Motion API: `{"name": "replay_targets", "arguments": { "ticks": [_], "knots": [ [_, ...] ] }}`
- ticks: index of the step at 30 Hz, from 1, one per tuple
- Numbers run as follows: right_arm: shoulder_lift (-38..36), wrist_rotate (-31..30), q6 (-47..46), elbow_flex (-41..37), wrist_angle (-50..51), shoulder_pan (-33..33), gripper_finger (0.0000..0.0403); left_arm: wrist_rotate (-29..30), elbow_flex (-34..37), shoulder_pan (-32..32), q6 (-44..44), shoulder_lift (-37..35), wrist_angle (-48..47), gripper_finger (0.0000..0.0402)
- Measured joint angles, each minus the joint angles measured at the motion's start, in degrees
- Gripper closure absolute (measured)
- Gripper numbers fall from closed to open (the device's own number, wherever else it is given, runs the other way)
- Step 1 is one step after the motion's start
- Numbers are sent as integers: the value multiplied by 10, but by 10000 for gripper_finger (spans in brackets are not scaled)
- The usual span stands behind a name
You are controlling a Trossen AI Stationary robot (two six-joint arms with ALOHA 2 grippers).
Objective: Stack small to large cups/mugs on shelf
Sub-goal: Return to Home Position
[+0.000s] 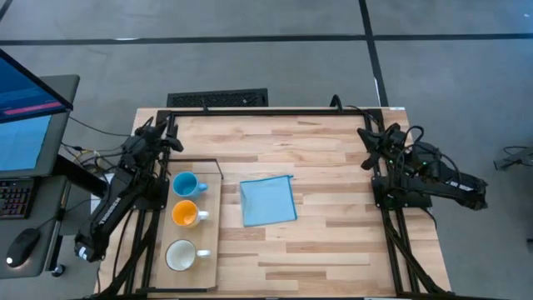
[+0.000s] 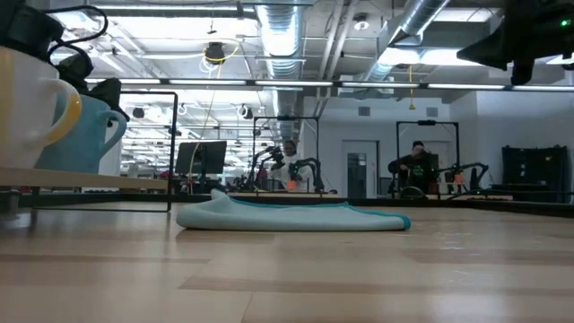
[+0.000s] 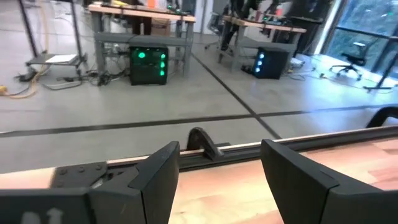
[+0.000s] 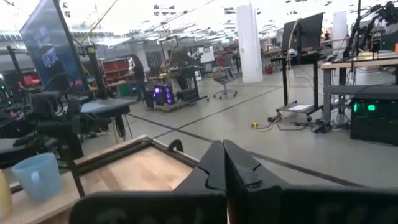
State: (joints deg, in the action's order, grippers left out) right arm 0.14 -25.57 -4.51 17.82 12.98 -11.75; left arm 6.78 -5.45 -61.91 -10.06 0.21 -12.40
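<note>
Mugs, three in all, stand in a single row on the one shelf (image 1: 211,237) at the left side of the surface (image 1: 333,158): blue mug (image 1: 185,184) at the wire-frame end, orange mug (image 1: 184,214) in the middle, white mug (image 1: 179,255) last. One blue cloth (image 1: 268,201) lies flat beside the shelf. Two arms wait at opposite side edges, left pincer (image 3: 219,152) with fingers apart, right pincer (image 4: 224,149) with fingers pressed together
</note>
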Motion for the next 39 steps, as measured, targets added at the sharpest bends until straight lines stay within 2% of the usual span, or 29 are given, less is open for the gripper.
{"name": "replay_targets", "arguments": {
  "ticks": [3,11,32,39],
  "knots": [
    [0,0,-6,0,9,0,395,-4,11,0,-5,1,35,185],
    [0,-2,0,-21,11,0,395,-9,12,-1,6,0,34,185],
    [0,2,0,-173,-181,0,395,-62,12,-1,12,0,29,185],
    [0,15,-1,-174,-177,0,400,-64,12,-1,23,0,29,185]
  ]
}}
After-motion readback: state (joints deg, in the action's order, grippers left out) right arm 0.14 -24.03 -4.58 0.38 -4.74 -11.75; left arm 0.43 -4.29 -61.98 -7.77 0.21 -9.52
